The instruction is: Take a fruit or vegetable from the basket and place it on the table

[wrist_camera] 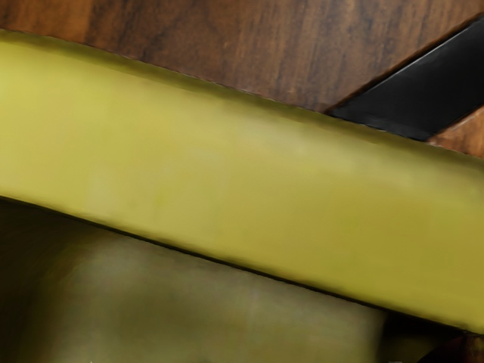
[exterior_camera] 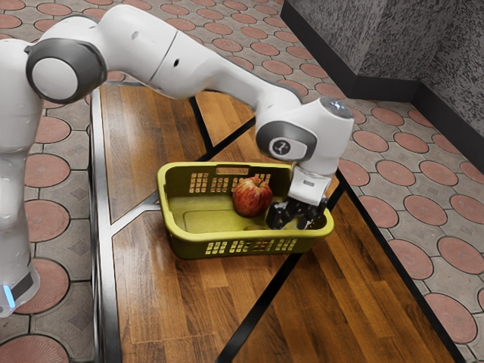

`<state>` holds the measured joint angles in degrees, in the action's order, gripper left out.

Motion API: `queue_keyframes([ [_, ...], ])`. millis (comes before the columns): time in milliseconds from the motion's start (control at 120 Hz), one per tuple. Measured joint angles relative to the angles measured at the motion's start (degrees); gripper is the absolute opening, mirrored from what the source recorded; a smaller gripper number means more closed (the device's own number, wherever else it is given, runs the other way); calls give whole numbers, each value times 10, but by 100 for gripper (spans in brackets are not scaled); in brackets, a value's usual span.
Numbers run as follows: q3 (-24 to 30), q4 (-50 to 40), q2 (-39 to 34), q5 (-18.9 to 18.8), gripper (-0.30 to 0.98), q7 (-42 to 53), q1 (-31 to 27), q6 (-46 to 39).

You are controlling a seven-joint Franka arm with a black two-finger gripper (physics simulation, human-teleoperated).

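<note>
Black angular gripper low in yellow-green plastic basket, ext. view's right end | prob. there to grasp | closure: can't tell | 1 round red-yellow apple inside, just beside

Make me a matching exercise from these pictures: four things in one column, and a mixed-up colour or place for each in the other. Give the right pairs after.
Things:
1. Apple
2. Basket
3. Table
4. End effector

Descriptions:
A. Brown wood, crossed by black strips
B. Lowered inside the rim, near the exterior view's right end
C. Yellow-green, with small openings in its sides
D. Mostly red

Right pairs: 1-D, 2-C, 3-A, 4-B
</note>
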<state>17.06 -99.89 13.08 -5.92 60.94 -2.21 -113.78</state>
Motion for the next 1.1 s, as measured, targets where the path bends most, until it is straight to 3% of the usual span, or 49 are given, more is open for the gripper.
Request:
queue_keyframes([
  [167, 7, 0, -4, 36, 54, 3, 1, 20],
  [375, 7, -3, -8, 54, 65, 12, -1, 51],
  [1100, -1, -24, -7, 60, 69, 6, 3, 109],
])
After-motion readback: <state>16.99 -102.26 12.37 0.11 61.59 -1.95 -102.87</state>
